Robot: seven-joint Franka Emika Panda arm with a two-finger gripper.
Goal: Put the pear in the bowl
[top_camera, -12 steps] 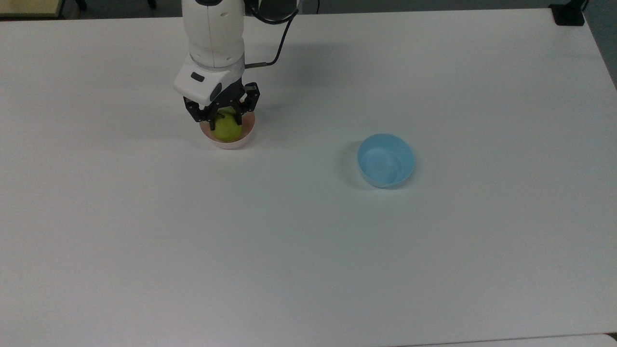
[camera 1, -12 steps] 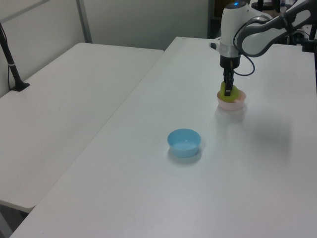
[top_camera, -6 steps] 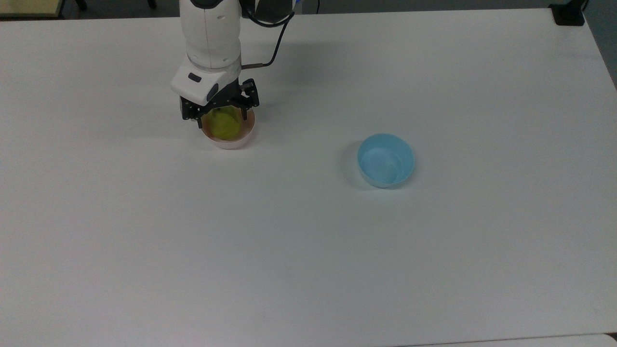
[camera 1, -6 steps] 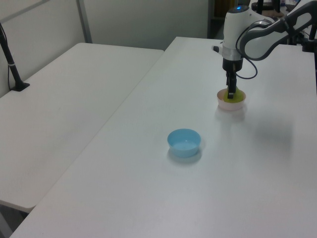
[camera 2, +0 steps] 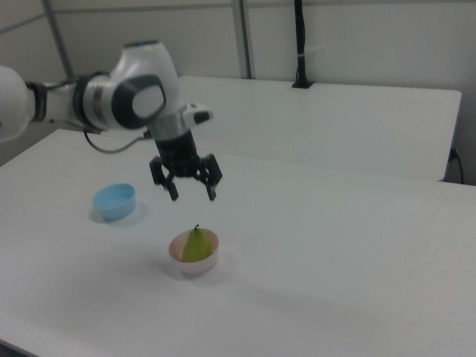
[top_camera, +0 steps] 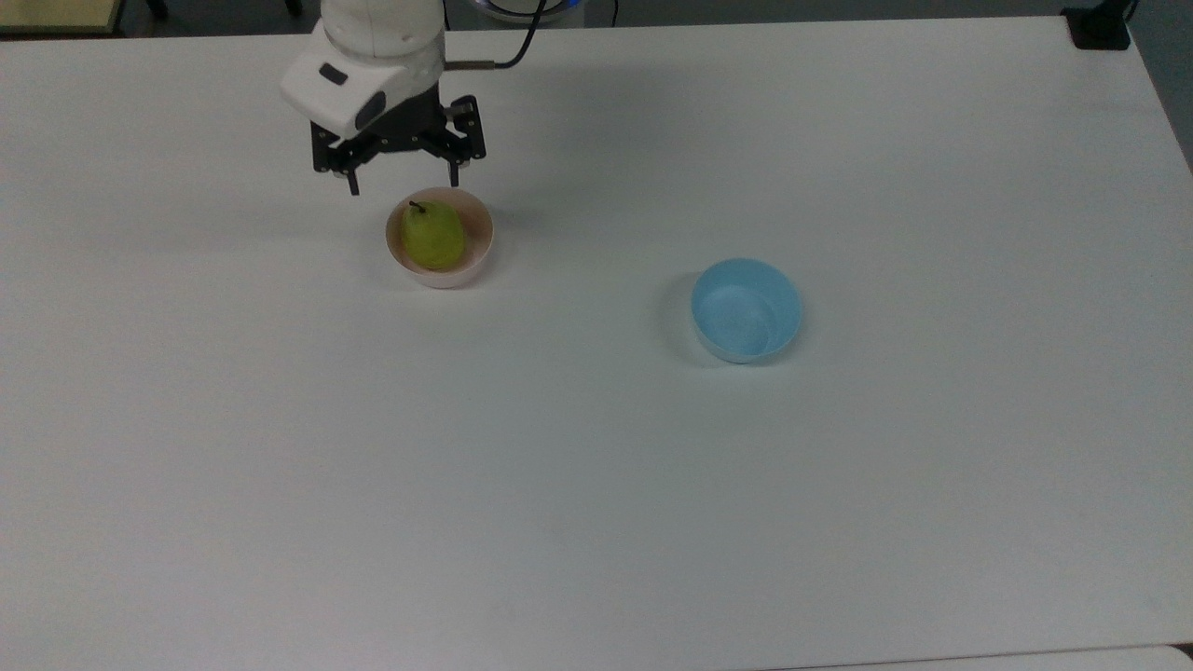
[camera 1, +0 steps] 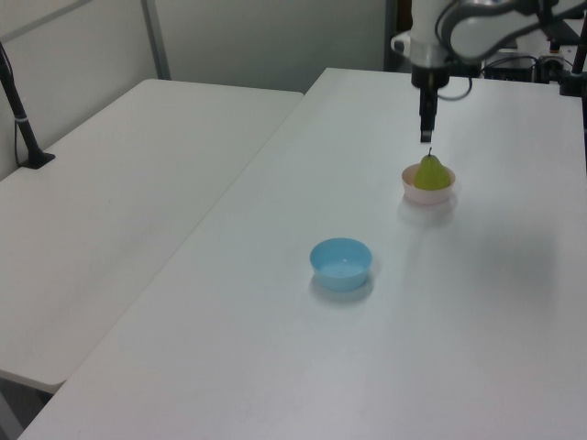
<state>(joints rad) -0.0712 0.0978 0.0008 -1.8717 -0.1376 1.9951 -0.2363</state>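
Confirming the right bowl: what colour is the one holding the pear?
Pale pink bowl, clearest in the top view.

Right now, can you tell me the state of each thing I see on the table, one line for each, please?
pear: upright in the pink bowl, stem up, released.
pink bowl: upright on the table, holds the pear.
blue bowl: upright, empty, apart from the pink bowl.
gripper: open, above the pear, holds nothing.
table: white, bears both bowls.
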